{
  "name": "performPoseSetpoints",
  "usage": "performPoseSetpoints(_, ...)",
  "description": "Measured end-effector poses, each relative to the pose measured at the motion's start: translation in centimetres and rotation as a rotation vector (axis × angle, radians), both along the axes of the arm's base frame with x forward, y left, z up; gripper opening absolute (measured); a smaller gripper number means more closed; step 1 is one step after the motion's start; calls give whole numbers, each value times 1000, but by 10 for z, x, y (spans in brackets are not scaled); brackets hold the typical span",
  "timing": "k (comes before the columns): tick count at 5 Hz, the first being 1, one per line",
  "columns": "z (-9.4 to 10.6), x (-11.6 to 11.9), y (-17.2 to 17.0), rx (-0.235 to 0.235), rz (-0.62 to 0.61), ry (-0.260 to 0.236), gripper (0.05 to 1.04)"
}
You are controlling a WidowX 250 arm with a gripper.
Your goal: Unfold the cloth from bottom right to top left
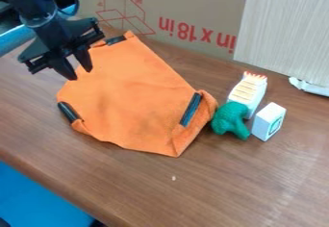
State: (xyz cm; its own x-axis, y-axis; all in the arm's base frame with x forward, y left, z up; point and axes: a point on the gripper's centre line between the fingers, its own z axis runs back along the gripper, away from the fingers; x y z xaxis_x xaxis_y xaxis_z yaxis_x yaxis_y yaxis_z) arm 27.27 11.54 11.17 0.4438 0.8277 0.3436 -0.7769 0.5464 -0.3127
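My jaws stood parted, nothing between them, as my gripper (80, 73) hung at ten o'clock in the camera view, over the upper-left edge of the orange cloth (132, 91). From my fingertips, most of the cloth spread toward four o'clock across the brown table (257, 187) — its right border curled over on itself. Round its middle sat black strips: one near half past eleven, one at eight, one between three and four. Just past that last edge stood a green toy (230, 119), a white block (269, 121) and a white-and-tan toy (248, 92). Farther out, toward one o'clock, rose a cardboard box (186, 9).
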Motion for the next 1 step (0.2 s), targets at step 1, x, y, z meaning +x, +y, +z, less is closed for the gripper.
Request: performPoseSetpoints(1, 11, -13, 14, -79, 58, 63, 767)
